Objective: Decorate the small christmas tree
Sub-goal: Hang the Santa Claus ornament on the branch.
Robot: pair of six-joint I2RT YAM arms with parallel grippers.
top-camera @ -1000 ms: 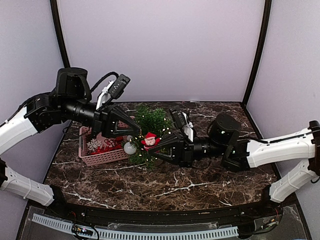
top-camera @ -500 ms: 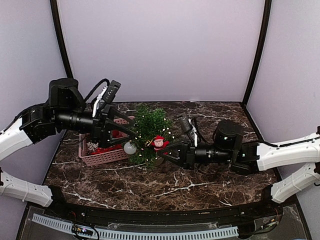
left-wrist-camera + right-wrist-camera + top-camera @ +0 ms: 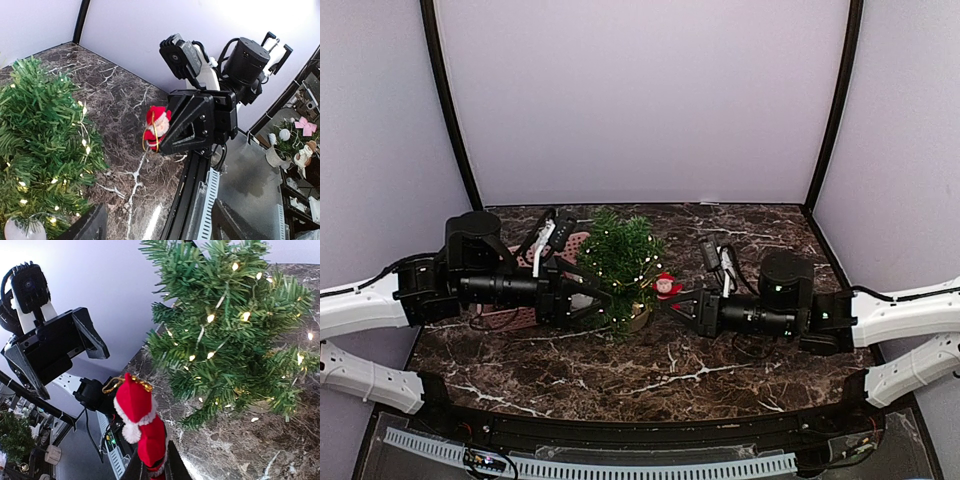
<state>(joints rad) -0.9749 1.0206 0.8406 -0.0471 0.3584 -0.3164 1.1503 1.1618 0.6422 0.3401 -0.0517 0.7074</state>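
A: Where's the tree [image 3: 618,252]?
B: Mid-surface [image 3: 740,372], between both arms. The right gripper [image 3: 678,298] jaws pinch Santa [image 3: 667,286] just beside it. The left gripper [image 3: 603,300] jaws gape wide.
A: Risk?
B: Probably the loop [image 3: 125,382] misses a branch and Santa drops, or a push tips the tree.

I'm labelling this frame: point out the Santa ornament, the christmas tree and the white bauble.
Santa ornament [image 3: 134,402], right wrist view, red hat.
small christmas tree [image 3: 620,250], top external view, upper branches.
white bauble [image 3: 17,231], left wrist view, upper surface.
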